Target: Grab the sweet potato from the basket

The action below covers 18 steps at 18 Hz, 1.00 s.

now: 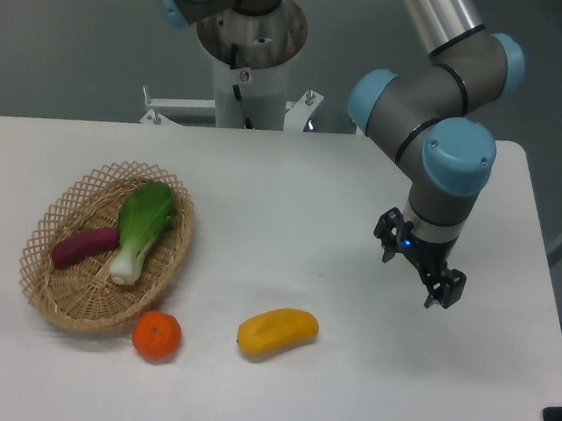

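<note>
The sweet potato (84,246), a small purple tuber, lies in the left half of the wicker basket (159,267), beside a green-and-white leafy vegetable (142,228). The basket sits at the left of the white table. My gripper (418,265) hangs far to the right of the basket, above the table's right half. Its two dark fingers stand apart with nothing between them.
A round orange (157,335) rests on the table against the basket's front rim. A yellow-orange oblong fruit (277,332) lies near the table's front middle. The robot's base column (248,61) stands behind the table's back edge.
</note>
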Tool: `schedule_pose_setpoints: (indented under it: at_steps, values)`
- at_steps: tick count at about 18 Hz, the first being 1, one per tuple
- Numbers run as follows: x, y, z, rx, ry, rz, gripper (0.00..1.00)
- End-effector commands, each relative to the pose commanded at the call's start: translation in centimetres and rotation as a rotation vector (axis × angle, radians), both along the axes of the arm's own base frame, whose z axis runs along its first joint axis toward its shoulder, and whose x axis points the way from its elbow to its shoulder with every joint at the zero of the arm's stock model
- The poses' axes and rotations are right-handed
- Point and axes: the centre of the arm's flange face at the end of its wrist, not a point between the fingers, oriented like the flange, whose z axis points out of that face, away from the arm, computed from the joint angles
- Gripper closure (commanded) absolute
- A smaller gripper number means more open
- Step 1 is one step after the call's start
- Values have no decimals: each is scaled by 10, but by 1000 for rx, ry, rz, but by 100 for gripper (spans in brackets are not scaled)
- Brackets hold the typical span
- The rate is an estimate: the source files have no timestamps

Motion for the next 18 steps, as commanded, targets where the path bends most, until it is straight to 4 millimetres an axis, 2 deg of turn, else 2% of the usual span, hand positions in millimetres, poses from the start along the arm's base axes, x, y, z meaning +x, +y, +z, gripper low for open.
schedule_pose_setpoints:
  at_steps: [12, 16, 18]
  values:
    - [3, -1, 0, -9, -2, 27, 0]
    - [20, 3, 3, 9, -14, 40, 0]
    - [35, 7, 5, 27, -31, 31, 0]
